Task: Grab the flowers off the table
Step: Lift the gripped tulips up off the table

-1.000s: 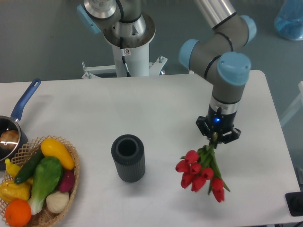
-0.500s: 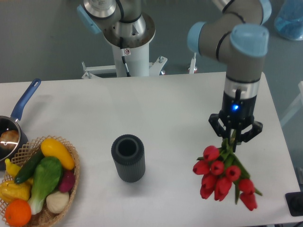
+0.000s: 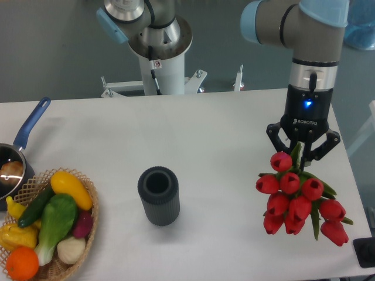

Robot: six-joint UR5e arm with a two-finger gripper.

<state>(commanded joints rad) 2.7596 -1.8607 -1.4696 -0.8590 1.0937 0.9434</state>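
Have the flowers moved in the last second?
Yes. The flowers, held by the gripper, have shifted right, farther from the dark ribbed cup, and look larger, consistent with being lifted.

One bunch of red tulips with green stems and leaves (image 3: 299, 199) is present; about nine red flower heads can be counted, though overlap makes the exact number uncertain. One black two-finger gripper (image 3: 303, 153) is present on one grey arm with light-blue joint caps (image 3: 313, 41). One large white tabletop with rounded corners (image 3: 193, 134). One dark grey ribbed cylindrical cup (image 3: 158, 195). One woven wicker basket (image 3: 89, 225), holding about seven pieces of coloured produce: one yellow squash (image 3: 71, 189), one dark green cucumber (image 3: 36, 206), one orange (image 3: 22, 263), and others partly hidden. One metal saucepan with a blue handle (image 3: 29, 125). One white robot base column (image 3: 159, 64).
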